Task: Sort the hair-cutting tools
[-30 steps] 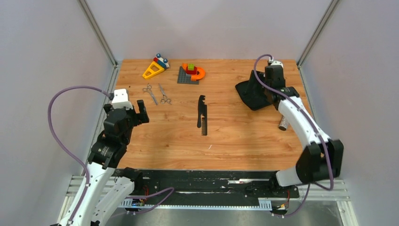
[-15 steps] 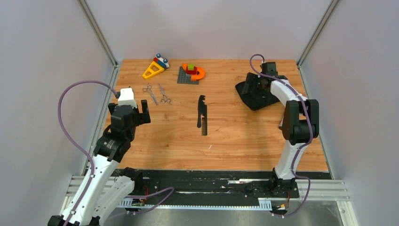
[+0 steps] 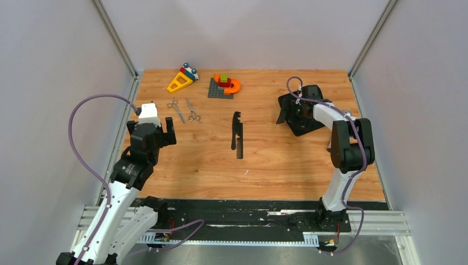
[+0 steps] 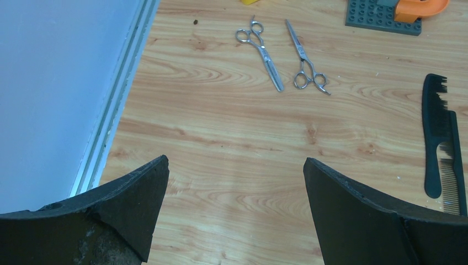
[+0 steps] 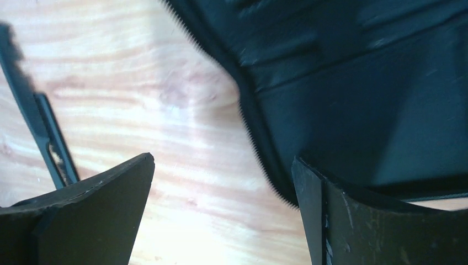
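Left fingers (image 4: 128, 205), right fingers (image 5: 91, 207) apart, empty; comb (image 5: 47, 130) half out of frame, black pouch (image 5: 353, 99) blurred.

Top view: bright, even, soft light from overhead, no glare on the table (image 3: 265, 160). The comb (image 3: 237, 135) throws barely a shadow, pic sharp edge to edge. Left wrist cam: wood grain and scissors (image 4: 266, 61) crisp, pale sheen on the boards low centre. Left gripper (image 4: 234, 161) fingers (image 4: 127, 193) near-black, a bit soft up close. Right wrist cam: whole frame smeared w/ blur, wood washed out top left, black pouch (image 5: 359, 83) murky, zip teeth just readable.
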Available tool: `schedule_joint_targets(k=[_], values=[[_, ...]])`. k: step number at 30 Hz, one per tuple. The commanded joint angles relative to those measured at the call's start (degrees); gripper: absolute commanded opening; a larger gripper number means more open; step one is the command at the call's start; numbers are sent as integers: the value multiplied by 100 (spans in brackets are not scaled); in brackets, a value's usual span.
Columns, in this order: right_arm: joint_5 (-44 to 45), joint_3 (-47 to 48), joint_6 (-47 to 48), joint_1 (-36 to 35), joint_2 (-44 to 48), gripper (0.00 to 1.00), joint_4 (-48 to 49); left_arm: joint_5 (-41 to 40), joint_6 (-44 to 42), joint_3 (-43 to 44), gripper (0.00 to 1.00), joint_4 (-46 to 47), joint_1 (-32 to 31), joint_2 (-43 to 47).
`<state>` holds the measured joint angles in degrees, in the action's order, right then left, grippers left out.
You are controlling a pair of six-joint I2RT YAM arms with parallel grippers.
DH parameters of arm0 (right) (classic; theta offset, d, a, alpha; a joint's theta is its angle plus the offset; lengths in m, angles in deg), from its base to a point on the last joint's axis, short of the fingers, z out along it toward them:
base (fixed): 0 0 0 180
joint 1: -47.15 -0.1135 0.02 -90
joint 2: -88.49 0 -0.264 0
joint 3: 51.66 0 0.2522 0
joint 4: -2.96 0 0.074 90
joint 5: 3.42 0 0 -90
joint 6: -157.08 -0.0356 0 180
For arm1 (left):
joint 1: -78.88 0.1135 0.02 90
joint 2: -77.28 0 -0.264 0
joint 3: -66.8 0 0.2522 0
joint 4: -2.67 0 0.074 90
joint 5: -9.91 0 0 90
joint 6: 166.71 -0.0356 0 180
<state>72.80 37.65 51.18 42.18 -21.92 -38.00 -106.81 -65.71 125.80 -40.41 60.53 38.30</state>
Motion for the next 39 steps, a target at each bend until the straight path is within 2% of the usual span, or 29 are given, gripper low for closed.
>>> schedule_joint_targets(k=[1, 13, 22, 26, 31, 36, 39], values=[[-482, -759, -405, -493, 342, 100, -148, -23, -2, 11, 100, 183, -11, 20], [-397, -1920, -1485, -2131, 1379, 100, 49, 203, 118, 12, 100, 155, -11, 128], [-122, -1909, -2757, -3195, 2040, 100, 444, 368, 186, 14, 100, 146, -19, 192], [50, -1481, -2669, -3282, 2175, 100, 406, 428, 219, 7, 100, 130, -20, 181], [827, -1128, -2472, -3282, 2776, 100, 417, 542, 248, 2, 100, 111, -20, 128], [1302, -1343, -2063, -3266, 3340, 100, 639, 582, 246, 1, 100, 102, -20, 51], [1309, -1410, -1788, -3264, 3368, 100, 545, 621, 259, 18, 100, 89, -19, -69]])
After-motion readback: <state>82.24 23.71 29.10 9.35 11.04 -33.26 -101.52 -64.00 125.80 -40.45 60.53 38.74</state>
